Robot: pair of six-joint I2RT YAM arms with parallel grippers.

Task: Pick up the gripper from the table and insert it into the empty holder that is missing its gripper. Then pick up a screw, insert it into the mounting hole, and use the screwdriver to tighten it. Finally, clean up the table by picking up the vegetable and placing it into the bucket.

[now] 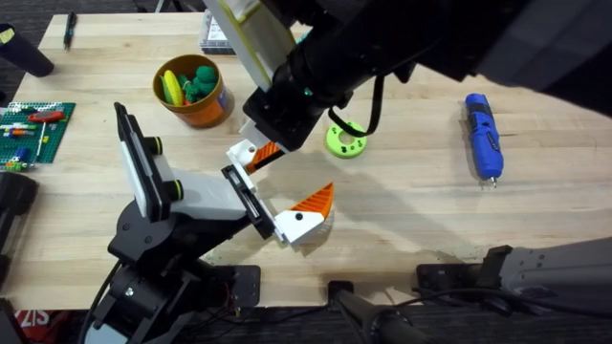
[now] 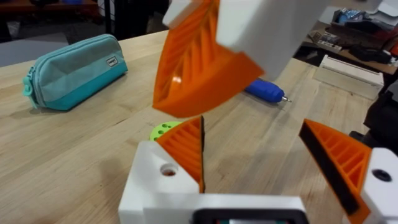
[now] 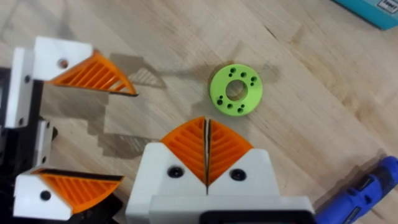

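The holder (image 1: 206, 196) is my landmark. The two fingers along the near edge of the left wrist view are the ones on its rail, so I count my left gripper (image 2: 254, 124) as spread wide with nothing between.

The gripper (image 3: 84, 71) sits at the far end of the holder's black rail. Its orange wedge points away from the rail, the same way as its look-alike finger (image 1: 311, 203) at the near end. It looks seated to me. Its white block shows an open mounting hole, where the look-alike's block shows a dark dot. So I judge that the screw is the step in hand.

My right gripper (image 3: 206, 121) hangs above the table just off the holder's finger side, between the two wedges and raised over them. Its pads are pressed flat together and carry nothing.

The next move turns on that open hole. It faces up, and it lies back toward the rail from my right fingertips, close by. The right arm is therefore the nearer one for bringing a screw down into it.

I cannot make out a loose screw. The lime-green dish (image 1: 345, 141) lies beyond the holder's fingertips. The blue screwdriver (image 1: 483, 134) lies well apart, farther that way, with its long axis across that line and its tip toward my bases.
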